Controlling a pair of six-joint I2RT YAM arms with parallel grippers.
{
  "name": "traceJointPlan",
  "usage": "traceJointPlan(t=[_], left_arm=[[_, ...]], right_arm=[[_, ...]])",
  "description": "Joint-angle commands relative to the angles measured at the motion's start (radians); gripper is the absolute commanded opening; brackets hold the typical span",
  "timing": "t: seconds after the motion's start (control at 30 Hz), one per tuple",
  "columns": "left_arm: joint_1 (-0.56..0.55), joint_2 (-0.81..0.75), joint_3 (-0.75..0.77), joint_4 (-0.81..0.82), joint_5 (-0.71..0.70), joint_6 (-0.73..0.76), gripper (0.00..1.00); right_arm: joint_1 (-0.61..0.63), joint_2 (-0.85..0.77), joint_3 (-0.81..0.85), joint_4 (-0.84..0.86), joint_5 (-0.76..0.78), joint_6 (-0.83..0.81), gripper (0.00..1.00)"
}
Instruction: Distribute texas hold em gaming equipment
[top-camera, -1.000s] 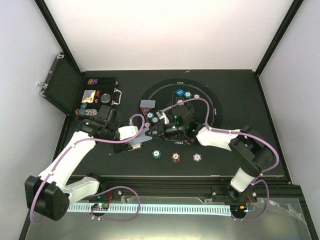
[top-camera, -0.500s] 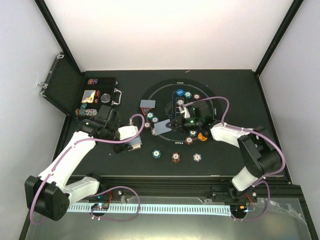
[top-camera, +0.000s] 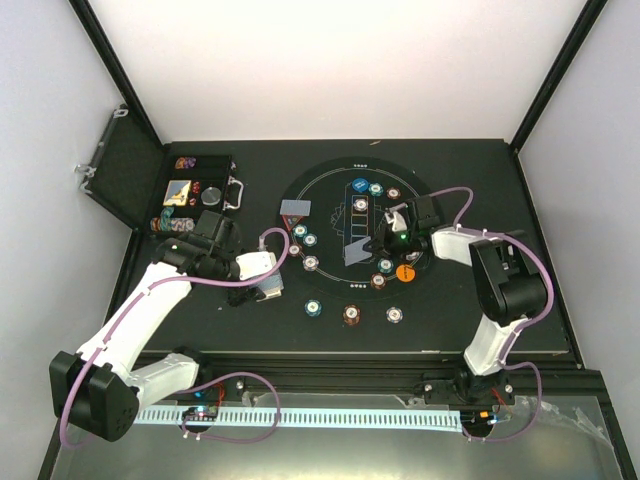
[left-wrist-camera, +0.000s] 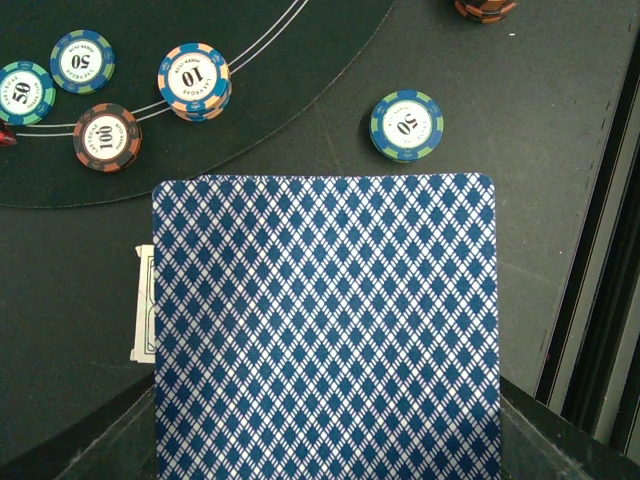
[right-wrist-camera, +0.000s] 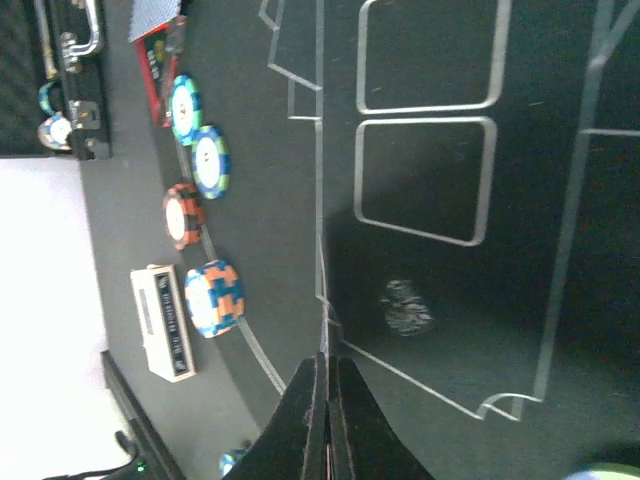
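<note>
My left gripper (top-camera: 268, 286) is shut on a deck of playing cards (left-wrist-camera: 325, 320). The deck's blue diamond back fills the left wrist view and hides the fingers. It hovers just off the mat's left rim, near a teal 50 chip (left-wrist-camera: 406, 125) and a 10 chip (left-wrist-camera: 194, 78). My right gripper (top-camera: 374, 245) is shut on a single card (top-camera: 355, 251), held over the printed boxes in the middle of the round mat (top-camera: 330, 175). In the right wrist view that card (right-wrist-camera: 321, 200) shows edge-on, running up from the closed jaws of the right gripper (right-wrist-camera: 327, 362).
The open black case (top-camera: 128, 180) with more chips stands at the far left. A small card pile (top-camera: 295, 209), an orange button (top-camera: 405, 271), a blue button (top-camera: 360, 186) and several chips lie on the mat. Three chips (top-camera: 351, 315) sit in a row near the front.
The right gripper has drawn the card away from the left gripper's deck and carried it right and back, over the mat's middle. The left arm has stayed put.
</note>
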Motion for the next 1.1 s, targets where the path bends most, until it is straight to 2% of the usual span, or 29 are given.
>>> traceJointPlan(t=[0.0, 0.2, 0.4, 0.5, 0.67, 0.83, 0.93, 1.07], left_arm=[[0.005, -0.014, 0.025, -0.002, -0.006, 0.006, 0.01], [0.005, -0.011, 0.025, -0.002, 0.001, 0.006, 0.02], [0.005, -0.011, 0.028, -0.005, 0.0, 0.008, 0.01], [0.005, -0.011, 0.028, -0.007, 0.0, 0.009, 0.02], [0.005, -0.008, 0.029, -0.002, 0.008, 0.005, 0.02], [0.005, -0.003, 0.03, 0.007, 0.015, -0.003, 0.02], [0.005, 0.0, 0.033, 0.007, 0.019, -0.01, 0.02], [0.005, 0.001, 0.034, 0.008, 0.019, -0.011, 0.02]], right_arm=[[-0.029, 0.016, 0.034, -0.117, 0.077, -0.107, 0.01], [-0.032, 0.01, 0.034, -0.182, 0.136, -0.15, 0.03], [-0.032, -0.056, 0.079, -0.291, 0.276, -0.188, 0.27], [-0.031, -0.1, 0.102, -0.332, 0.326, -0.2, 0.35], [0.0, -0.167, 0.117, -0.352, 0.335, -0.179, 0.43], [0.14, -0.223, 0.092, -0.211, 0.184, -0.05, 0.56], [0.248, -0.234, 0.069, -0.047, 0.075, 0.078, 0.66], [0.374, -0.211, 0.05, 0.182, -0.009, 0.238, 0.74]])
